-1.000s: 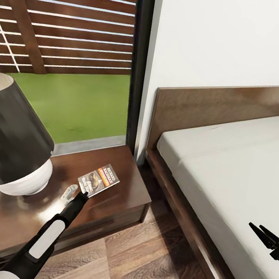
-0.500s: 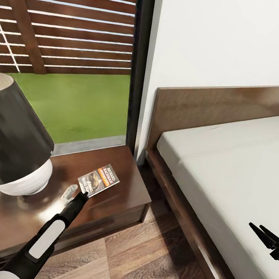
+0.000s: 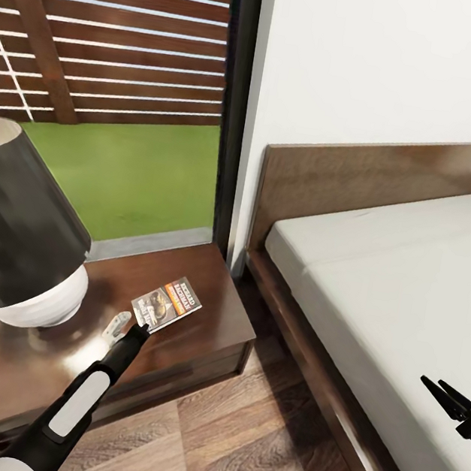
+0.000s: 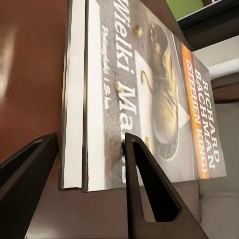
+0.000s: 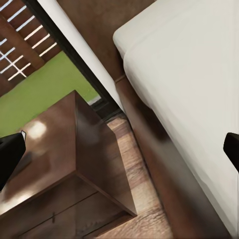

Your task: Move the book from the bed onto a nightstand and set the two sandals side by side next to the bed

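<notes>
Reddish-brown glossy nightstand point(image 3: 197, 336) sits just beside the bed point(image 3: 409, 293), at the headboard end, under the dark-framed window point(image 3: 229, 105). Book point(image 3: 167, 304) lies flat on the nightstand top, cover up, toward the front edge and nearer the bed-side corner than the lamp side; orange band and white "RICHARD BACHMAN" lettering readable in the left wrist view point(image 4: 149, 99). Left claw point(image 3: 142, 325) is at the book's near edge, arm coming in from the front of the nightstand. Left wrist view shows its two dark fingers point(image 4: 149, 199) spread apart, one either side of the book's near end, with a visible gap between only the left finger and the book, so not clamped. Book rests on the wood on its own. Small pale object point(image 3: 116, 325) lies on the nightstand top just beside the left claw, too small to identify. Lamp with a dark shade and white base point(image 3: 23, 232) occupies the far-left part of the top, well apart from the book. Right claw point(image 3: 447, 400) hangs over the pale-grey mattress near the bed's front side; fingers look slightly apart in the head view, and the right wrist view shows both tips point(image 5: 10, 154) at opposite sides of the picture, nothing between them. Wood-plank floor point(image 3: 247, 450) runs between nightstand and bed frame.
</notes>
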